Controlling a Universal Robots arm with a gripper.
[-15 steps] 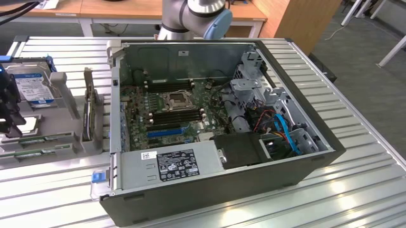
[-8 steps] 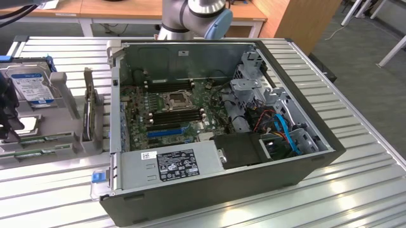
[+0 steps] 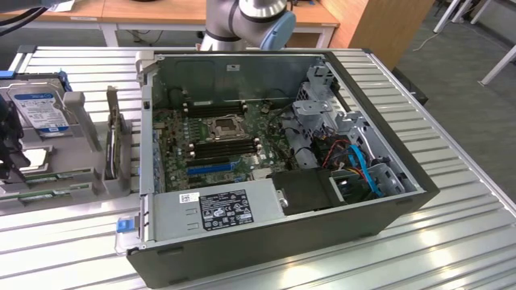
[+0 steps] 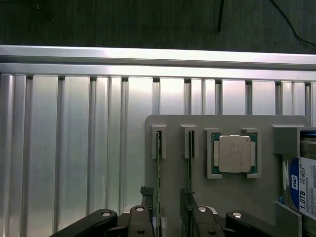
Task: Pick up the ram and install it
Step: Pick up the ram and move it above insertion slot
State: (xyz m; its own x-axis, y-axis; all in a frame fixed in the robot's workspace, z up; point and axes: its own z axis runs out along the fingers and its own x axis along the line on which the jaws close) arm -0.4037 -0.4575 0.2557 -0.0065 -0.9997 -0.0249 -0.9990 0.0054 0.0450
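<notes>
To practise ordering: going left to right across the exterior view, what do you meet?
Silver hard drive with blue-white label → green motherboard in the open dark computer case → blue cables.

We find the exterior view bright and evenly lit from overhead. The slatted table throws broad glare at 5 o'clock of the computer case, whose interior sits in soft shadow. In the wrist view the same slats shine in pale bands, the processor lid gleams, the gripper reads dark with bright screw heads, and the floor beyond is dim
</notes>
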